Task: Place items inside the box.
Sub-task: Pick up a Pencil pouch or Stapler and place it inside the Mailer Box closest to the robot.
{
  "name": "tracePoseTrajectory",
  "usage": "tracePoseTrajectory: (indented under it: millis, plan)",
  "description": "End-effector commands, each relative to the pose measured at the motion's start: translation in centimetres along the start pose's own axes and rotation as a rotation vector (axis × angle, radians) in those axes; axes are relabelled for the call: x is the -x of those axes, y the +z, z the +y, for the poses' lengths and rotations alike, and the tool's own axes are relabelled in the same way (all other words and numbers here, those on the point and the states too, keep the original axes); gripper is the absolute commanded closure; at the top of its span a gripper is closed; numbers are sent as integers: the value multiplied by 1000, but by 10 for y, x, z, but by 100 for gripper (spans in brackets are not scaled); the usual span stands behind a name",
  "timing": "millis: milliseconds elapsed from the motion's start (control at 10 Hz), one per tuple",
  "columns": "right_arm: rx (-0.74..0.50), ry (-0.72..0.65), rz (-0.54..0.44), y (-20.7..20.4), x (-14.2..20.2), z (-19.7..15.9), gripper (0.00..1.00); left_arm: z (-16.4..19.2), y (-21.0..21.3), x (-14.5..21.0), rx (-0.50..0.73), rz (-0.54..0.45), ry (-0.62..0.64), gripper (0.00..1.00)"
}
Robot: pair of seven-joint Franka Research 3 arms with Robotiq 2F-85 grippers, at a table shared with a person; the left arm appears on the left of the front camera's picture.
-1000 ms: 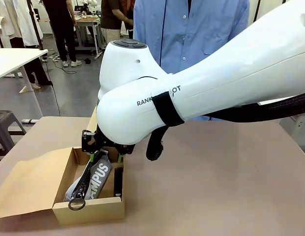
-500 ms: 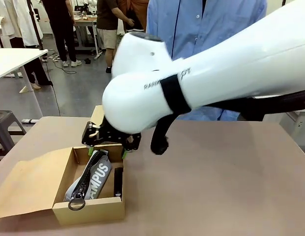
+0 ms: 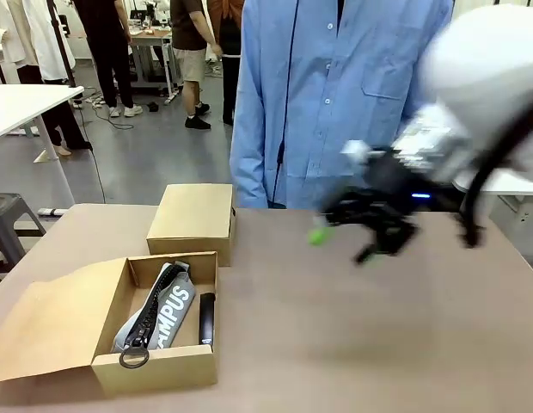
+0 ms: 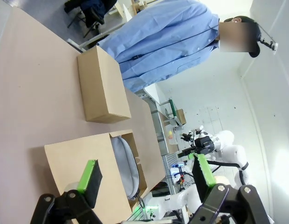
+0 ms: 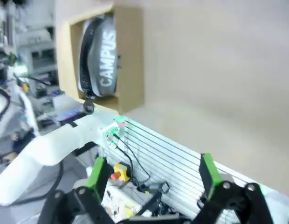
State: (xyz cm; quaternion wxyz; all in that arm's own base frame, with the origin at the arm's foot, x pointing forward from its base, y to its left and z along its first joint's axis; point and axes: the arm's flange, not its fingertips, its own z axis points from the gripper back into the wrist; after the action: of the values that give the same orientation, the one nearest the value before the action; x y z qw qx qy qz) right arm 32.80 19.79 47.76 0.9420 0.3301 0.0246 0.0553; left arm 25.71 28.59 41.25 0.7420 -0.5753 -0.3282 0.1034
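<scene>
The open cardboard box (image 3: 155, 367) sits at the near left of the table. Inside it lie the grey "CAMPUS" zip pouch (image 3: 160, 311) and a black stapler (image 3: 205, 319) along the right wall. My right gripper (image 3: 342, 245) is blurred above the table's middle right, well away from the box, open and holding nothing. In the right wrist view the box (image 5: 133, 60) and pouch (image 5: 103, 60) lie far ahead of the open right gripper (image 5: 152, 171). My left gripper (image 4: 147, 175) is open and holds nothing, with the box (image 4: 74, 156) and pouch (image 4: 127, 164) beyond it.
A closed cardboard box (image 3: 191, 222) stands just behind the open one. The open box's lid flap (image 3: 47, 323) spreads to the left. A person in a blue shirt (image 3: 335, 95) stands at the far edge of the table.
My right arm has swung from over the back of the box to the table's right side. The pouch stays in the box.
</scene>
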Motion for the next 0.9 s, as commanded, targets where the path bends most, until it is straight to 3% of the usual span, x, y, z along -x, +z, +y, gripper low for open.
tracePoseTrajectory:
  millis: [0,200,400,500,600,800]
  plan:
    - [-186,61,-47,56,29,-88,0,-2,-1,0,19,-12,-21,0]
    - [-364,-16,-163,82,66,-184,0,-2,-1,0,19,-12,-21,0]
    - [-455,-123,-283,69,111,-247,0,-2,-1,0,19,-12,-21,0]
    - [-390,-168,-294,50,117,-252,0,-2,-1,0,19,-12,-21,0]
    - [-399,-104,-244,144,49,-224,0,-2,-1,0,19,-12,-21,0]
    - [-399,-104,-244,144,49,-224,0,-2,-1,0,19,-12,-21,0]
